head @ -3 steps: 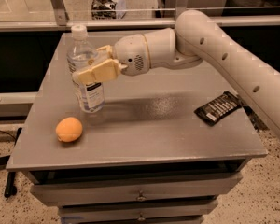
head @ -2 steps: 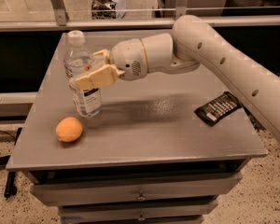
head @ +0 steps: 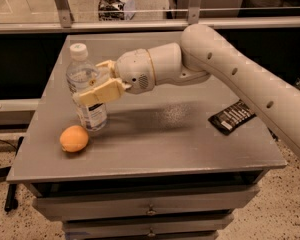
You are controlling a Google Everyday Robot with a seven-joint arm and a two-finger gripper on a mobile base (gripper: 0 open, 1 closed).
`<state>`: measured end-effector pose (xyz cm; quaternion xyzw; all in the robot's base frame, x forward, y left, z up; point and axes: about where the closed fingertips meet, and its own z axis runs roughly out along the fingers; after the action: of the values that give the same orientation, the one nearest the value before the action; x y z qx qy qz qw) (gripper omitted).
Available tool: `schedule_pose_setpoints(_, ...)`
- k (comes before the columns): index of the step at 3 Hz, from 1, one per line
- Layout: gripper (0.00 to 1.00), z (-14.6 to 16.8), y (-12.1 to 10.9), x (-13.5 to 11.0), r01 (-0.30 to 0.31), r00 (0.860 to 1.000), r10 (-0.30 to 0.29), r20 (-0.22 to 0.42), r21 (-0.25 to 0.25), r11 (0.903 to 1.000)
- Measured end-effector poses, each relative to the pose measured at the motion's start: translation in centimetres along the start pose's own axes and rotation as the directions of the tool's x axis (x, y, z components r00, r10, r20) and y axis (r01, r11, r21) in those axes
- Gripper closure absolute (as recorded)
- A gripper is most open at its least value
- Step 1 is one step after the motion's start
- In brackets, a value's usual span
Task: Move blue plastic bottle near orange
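The arm [head: 240, 69] reaches in level from 3 o'clock over the counter [head: 170, 144]. Its pincer [head: 91, 82] is opening around the upright bottle [head: 80, 75]; the orange [head: 74, 138] sits just beside, at the bottle's 7 o'clock.

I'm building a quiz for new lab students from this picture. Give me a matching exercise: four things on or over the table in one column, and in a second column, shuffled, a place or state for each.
Column one
1. blue plastic bottle
2. orange
3. black packet
4. claw

Column two
A. lying flat near the right edge of the table
B. opening around the bottle, over the table's left side
C. sitting near the table's front-left corner
D. upright, just behind the orange

Pairs: 1-D, 2-C, 3-A, 4-B
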<state>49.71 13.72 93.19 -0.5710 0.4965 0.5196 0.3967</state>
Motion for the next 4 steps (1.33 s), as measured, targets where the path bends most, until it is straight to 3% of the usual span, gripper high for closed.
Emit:
schedule_pose_setpoints(3,0.11,0.83,0.86,0.81,0.031,0.999,-0.032,-0.007,-0.043,0.9986)
schedule_pose_setpoints(4,0.0,0.91,0.98,0.92,0.029,1.0,-0.03,-0.01,-0.048,0.9984)
